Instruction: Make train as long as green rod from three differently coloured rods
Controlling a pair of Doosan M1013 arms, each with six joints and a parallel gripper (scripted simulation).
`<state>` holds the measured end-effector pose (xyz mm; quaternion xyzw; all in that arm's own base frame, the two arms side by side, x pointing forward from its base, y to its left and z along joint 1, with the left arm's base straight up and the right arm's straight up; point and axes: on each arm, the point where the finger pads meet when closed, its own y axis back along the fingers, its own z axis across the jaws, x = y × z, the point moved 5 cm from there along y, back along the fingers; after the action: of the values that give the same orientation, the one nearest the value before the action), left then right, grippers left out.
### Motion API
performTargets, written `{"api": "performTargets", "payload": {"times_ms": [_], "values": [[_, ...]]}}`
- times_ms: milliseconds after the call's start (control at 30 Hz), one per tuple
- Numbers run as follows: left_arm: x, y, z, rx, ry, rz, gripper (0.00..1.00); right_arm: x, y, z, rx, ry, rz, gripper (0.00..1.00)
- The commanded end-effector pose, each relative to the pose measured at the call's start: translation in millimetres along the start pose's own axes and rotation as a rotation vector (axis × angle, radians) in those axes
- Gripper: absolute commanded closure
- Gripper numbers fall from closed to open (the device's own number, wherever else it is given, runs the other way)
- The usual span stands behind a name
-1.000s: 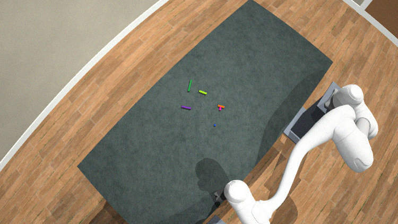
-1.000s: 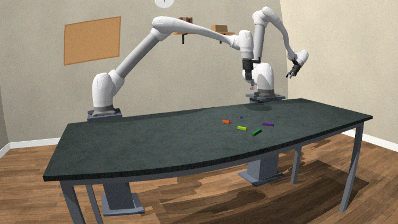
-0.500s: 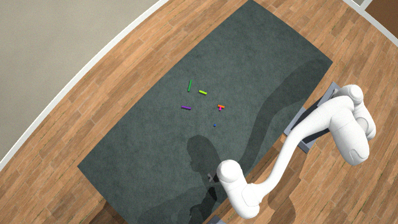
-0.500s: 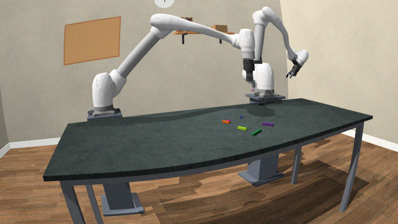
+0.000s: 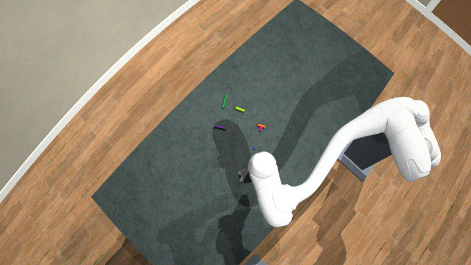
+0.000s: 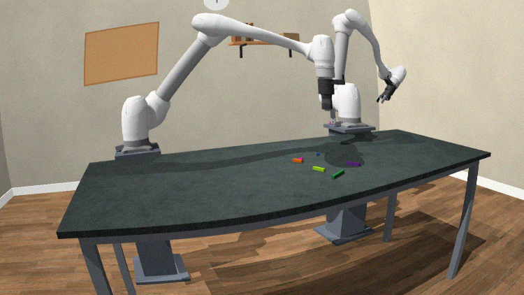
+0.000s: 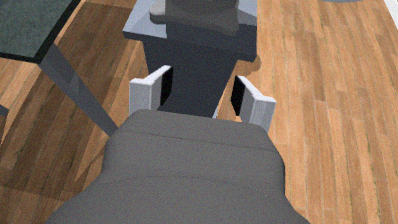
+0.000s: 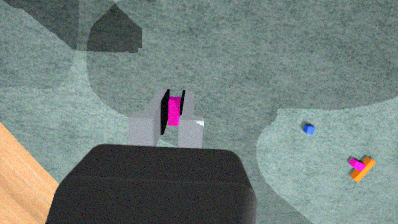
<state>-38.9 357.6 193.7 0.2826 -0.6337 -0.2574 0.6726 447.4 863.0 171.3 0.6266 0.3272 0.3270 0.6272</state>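
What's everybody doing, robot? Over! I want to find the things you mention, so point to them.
Right gripper [image 5: 239, 176] [image 6: 332, 121] [image 8: 175, 106]: shut on magenta rod [image 8: 174, 111]. Left gripper [image 6: 381, 99] [image 7: 202, 90]: open. Train unbuilt. Second magenta rod [image 5: 260, 129] [image 6: 300, 159] [image 8: 356, 164] touches orange rod [image 5: 261, 125] [image 6: 297, 160] [image 8: 363, 169].

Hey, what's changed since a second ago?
The right gripper moved farther over the table, towards the loose rods, carrying a magenta rod. No grasp or release shows. The green rod, purple rod and left gripper stayed put.
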Motion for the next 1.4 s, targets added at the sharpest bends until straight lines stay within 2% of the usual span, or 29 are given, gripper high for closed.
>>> {"api": "performTargets", "payload": {"times_ms": [0,67,133,167,500,1033,1367], "values": [[0.1,0.5,0.1,0.000,0.000,-0.001,0.00,-3.1,1.5,41.8,0.001,-0.016,0.002,0.76],[0.1,0.5,0.1,0.000,0.000,-0.001,0.00,-5.7,1.4,61.7,0.001,-0.024,0.002,0.76],[0.1,0.5,0.1,0.000,0.000,-0.001,0.00,-5.7,1.4,61.7,0.001,-0.024,0.002,0.76],[0.1,0.5,0.1,0.000,0.000,-0.001,0.00,-10.3,1.3,90.6,0.001,-0.035,0.002,0.76],[0.1,0.5,0.1,0.000,0.000,-0.001,0.00,-30.6,0.6,178.2,0.001,-0.071,0.002,0.76],[0.1,0.5,0.1,0.000,0.000,-0.001,0.00,-30.8,-0.4,179.1,0.001,-0.072,0.002,0.76],[0.1,0.5,0.1,0.000,0.000,-0.001,0.00,-30.8,-17.8,179.1,0.001,-0.072,0.002,0.76]]}}
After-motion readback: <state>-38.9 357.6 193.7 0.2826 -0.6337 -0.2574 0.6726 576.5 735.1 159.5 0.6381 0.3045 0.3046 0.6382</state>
